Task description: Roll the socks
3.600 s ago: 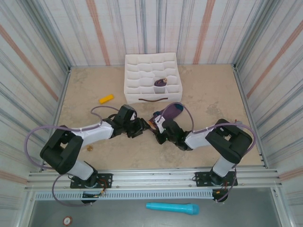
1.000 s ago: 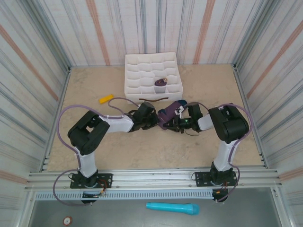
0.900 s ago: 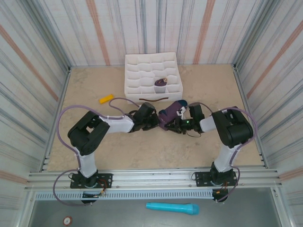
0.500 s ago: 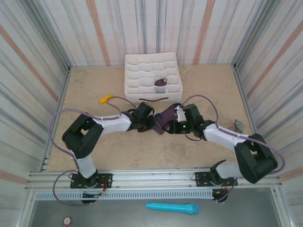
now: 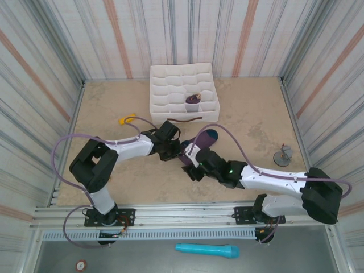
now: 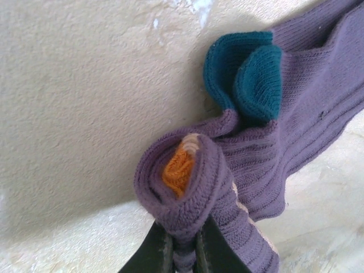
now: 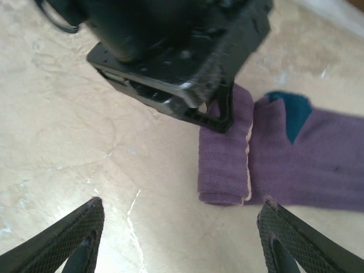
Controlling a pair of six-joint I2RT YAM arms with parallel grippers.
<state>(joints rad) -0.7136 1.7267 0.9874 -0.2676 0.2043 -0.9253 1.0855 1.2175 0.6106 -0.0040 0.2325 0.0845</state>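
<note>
1. The left gripper is pressed together on the rolled cuff end of the socks. Orange shows at the roll's core. It sits just in front of the white divider box.
2. The right gripper has its fingers spread wide with nothing between them. It is a little further in front of the box and faces the roll.
3. The socks' unrolled length lies flat on the table. It runs from the roll toward the box's front right corner, teal toe nearest it.
4. A rolled purple bundle stands in a compartment toward the box's front right.
5. A yellow-orange marker lies left of the box's front left corner.
</note>
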